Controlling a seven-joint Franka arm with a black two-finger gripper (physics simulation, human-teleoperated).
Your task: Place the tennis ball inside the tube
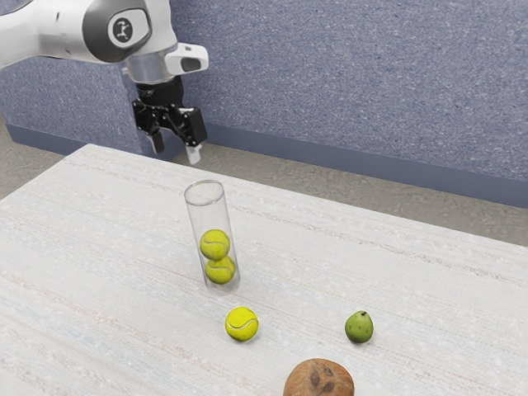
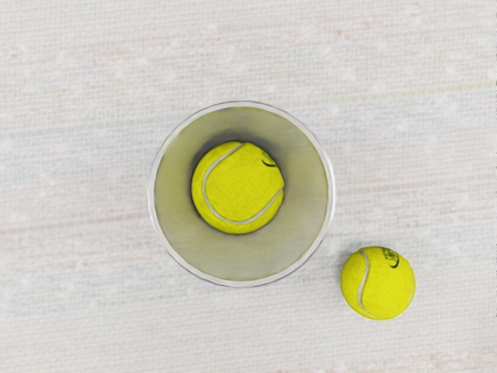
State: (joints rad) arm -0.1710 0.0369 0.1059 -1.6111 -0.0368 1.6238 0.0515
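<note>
Speckled blue-grey wall (image 1: 346, 91) rose behind the pale, faintly striped tabletop (image 1: 99, 239) as I watched through my cameras. Leftmost in the exterior view, I had the white arm (image 1: 45, 31) and, at its end, the black fingers (image 1: 176, 150), parted with bare air between them. Below them, the clear tube (image 1: 193, 224) stood upright, two yellow-green balls (image 1: 215, 245) stacked inside it; my wrist view looked down through its round mouth. The loose tennis ball (image 1: 242, 324) lay on the tabletop, lower than the fingers and near the tube's base. Farther from the fingers, I could see part of a brown coconut (image 1: 318, 381), then a green pear (image 1: 359, 327).
</note>
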